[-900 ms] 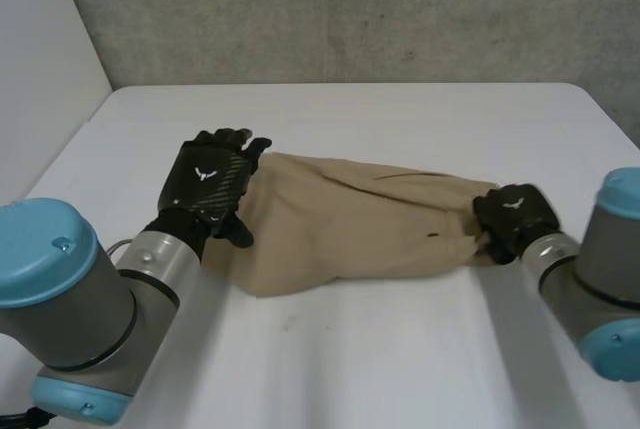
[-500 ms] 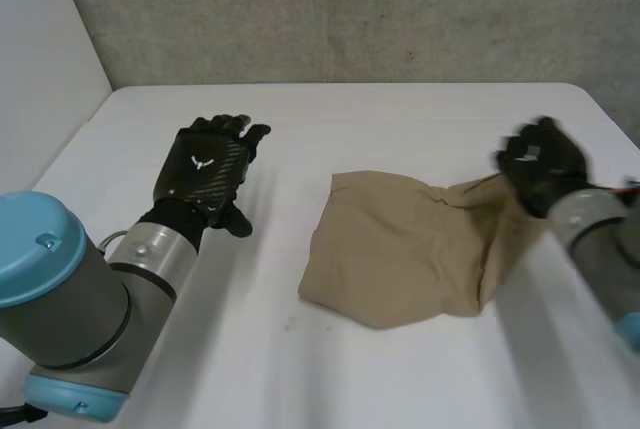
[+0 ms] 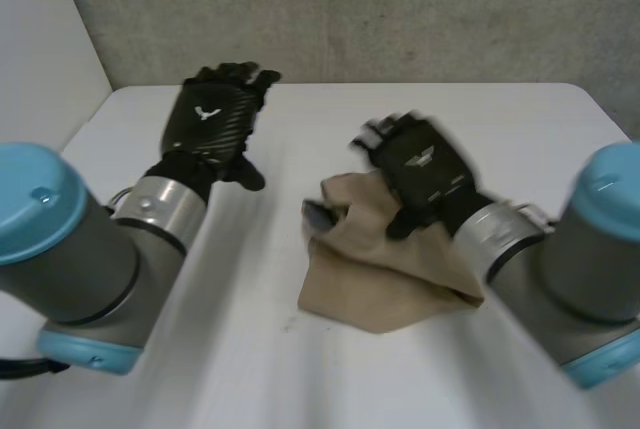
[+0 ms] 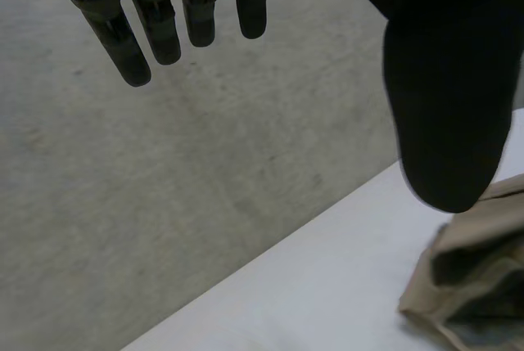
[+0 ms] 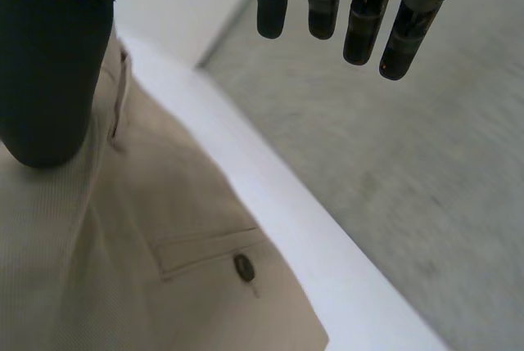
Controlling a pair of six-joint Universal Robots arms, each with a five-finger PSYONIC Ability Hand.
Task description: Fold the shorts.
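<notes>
The tan shorts [image 3: 370,284] lay bunched in a loose, doubled-over heap on the white table [image 3: 420,114], with rumpled edges and no clean fold line. On the side of the shorts towards the left hand [image 3: 212,129], an opening gaped with a dark inside; whether it was a leg or the waist could not be told.

The right hand [image 3: 420,164] hovered over the far part of the shorts. Its fingers were straight and spread, clear of the cloth, and it gripped nothing. In the right wrist view the thumb hung close over the fabric, and a pocket [image 5: 205,249] with a small button [image 5: 243,267] showed under the palm. The left hand was raised well apart from the shorts, its fingers likewise straight and empty.

The shorts looked light, soft and limp. They would likely sag and crumple wherever they were unsupported, and slide easily on the smooth table. A pinch in the middle would probably only lift a peak. The better hold seemed to be at a sturdier edge of the shorts, a seam or hem corner, one hand to each end, so the cloth could be drawn flat before it was folded.
</notes>
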